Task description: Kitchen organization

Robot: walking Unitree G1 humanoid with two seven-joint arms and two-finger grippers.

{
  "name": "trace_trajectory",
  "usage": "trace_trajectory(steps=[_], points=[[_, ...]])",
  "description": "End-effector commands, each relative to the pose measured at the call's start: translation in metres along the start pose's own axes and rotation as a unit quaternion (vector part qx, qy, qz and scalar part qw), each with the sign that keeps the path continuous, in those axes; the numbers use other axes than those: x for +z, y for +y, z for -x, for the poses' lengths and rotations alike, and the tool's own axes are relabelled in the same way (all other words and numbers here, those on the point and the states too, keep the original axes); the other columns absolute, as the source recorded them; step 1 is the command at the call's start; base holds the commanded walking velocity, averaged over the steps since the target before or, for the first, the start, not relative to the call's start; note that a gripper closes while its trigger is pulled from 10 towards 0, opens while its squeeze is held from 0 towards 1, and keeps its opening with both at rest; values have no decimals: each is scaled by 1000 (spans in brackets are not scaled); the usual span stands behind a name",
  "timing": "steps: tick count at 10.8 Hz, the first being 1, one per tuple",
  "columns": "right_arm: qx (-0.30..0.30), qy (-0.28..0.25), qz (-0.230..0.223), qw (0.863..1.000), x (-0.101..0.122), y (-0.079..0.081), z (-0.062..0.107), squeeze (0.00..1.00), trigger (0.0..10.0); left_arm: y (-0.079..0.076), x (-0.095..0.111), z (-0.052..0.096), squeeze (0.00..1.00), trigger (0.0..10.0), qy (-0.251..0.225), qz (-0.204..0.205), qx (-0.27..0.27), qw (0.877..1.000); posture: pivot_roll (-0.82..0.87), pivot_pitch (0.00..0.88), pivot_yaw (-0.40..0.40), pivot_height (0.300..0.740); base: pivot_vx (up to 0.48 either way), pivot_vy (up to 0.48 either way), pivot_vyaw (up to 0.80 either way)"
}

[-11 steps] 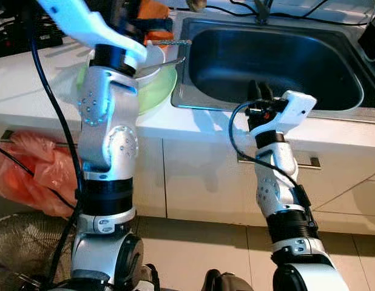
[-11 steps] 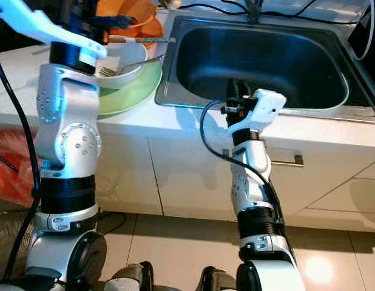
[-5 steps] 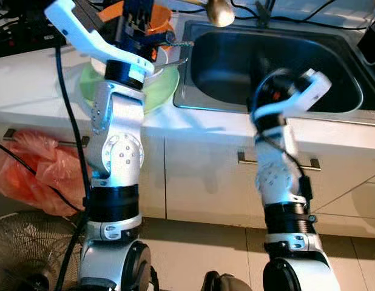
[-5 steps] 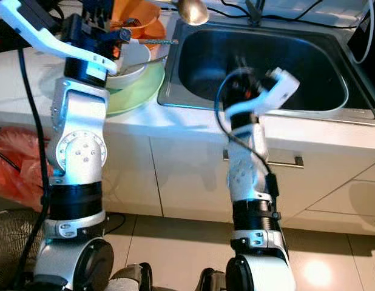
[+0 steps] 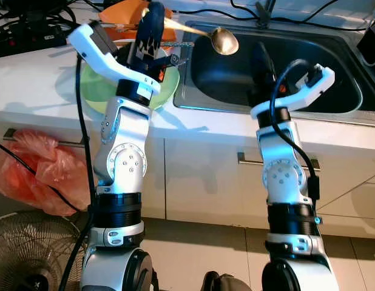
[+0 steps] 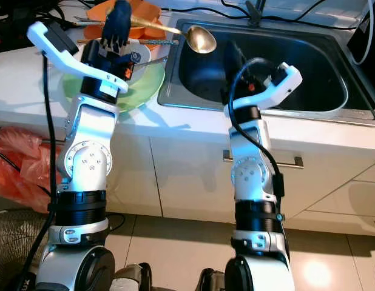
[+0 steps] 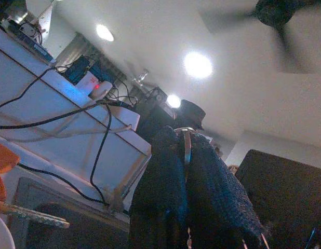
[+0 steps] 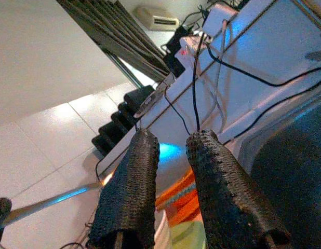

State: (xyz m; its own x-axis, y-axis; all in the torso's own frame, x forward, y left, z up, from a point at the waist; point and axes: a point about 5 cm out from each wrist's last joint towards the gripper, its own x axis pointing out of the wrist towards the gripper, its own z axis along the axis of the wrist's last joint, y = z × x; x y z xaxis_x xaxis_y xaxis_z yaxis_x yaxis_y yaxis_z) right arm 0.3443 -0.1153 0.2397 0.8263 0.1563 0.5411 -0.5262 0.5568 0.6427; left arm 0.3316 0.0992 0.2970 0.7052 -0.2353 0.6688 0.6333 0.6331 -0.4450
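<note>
The dark steel sink basin (image 5: 309, 66) at upper right lies open. At upper left, stacked green plate (image 5: 96, 85), white bowl and orange bowl (image 5: 124, 12) crowd the desk (image 5: 30, 79).

Gold ladle (image 5: 224, 41), pale green plate (image 5: 97, 90), orange bowl (image 6: 136, 12) — black tools (textured fingers (image 8: 130, 192)), steel-grey sink (image 5: 339, 106).

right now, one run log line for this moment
left gripper: shut on ladle, bowl held over sink | right gripper: open, empty, over sink | green plate: on counter
</note>
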Motion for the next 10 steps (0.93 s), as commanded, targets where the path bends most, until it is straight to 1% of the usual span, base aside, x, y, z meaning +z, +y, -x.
trace_trajectory(steps=[1,3,4,5,9,10], points=[[15,-4,-12,1000,2,4,2,0,10000,-3,-3,-1,0,10000,0,25,-6,1000,110,127,-48,740,0,0,0],[14,1,-15,1000,3,4,3,0,10000,-8,-1,-2,0,10000,-6,49,-23,999,110,128,-47,740,0,0,0],[14,-3,-27,1000,4,3,3,0,10000,-11,-2,-1,0,10000,-7,71,-27,997,109,129,-48,740,0,0,0],[18,-2,-36,999,5,4,3,0,10000,-11,-3,0,0,10000,-5,82,-31,996,110,130,-50,740,0,0,0],[24,-1,-46,999,6,5,3,0,10000,-13,-7,3,0,10000,14,88,-43,995,109,128,-50,740,0,0,0],[34,-3,-59,998,7,8,3,0,10000,-15,-10,4,0,10000,23,90,-50,994,109,127,-50,740,0,0,0]])
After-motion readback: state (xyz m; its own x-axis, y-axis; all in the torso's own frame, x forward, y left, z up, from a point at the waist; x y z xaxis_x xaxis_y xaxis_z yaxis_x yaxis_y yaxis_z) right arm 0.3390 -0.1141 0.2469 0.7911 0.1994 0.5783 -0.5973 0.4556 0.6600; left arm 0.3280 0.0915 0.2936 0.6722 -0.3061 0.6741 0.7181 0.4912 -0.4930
